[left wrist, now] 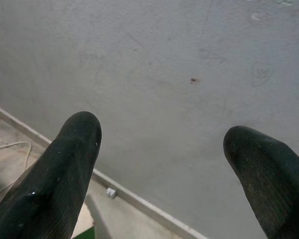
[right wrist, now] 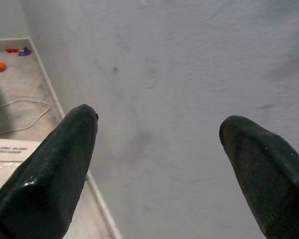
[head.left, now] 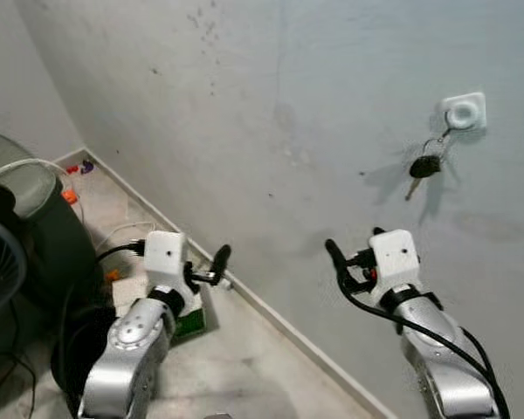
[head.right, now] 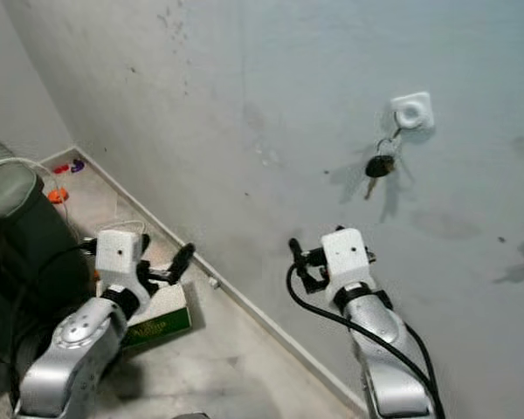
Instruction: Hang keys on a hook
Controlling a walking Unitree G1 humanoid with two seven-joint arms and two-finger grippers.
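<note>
Grey scuffed wall (head.left: pixel 244 105), keys (head.left: pixel 424 166) on hook (head.left: pixel 463 113), concrete floor (head.left: pixel 244 367)

Even, cool, fairly bright light; we see no glare. Keys (head.left: pixel 425 166) throw a soft shadow left and another right on the wall (head.left: pixel 314 105). Head views sharp, slight softness at edges. Wrist views: fingers (left wrist: pixel 55 184) near the lens look sharp, wall behind no clearer.
</note>
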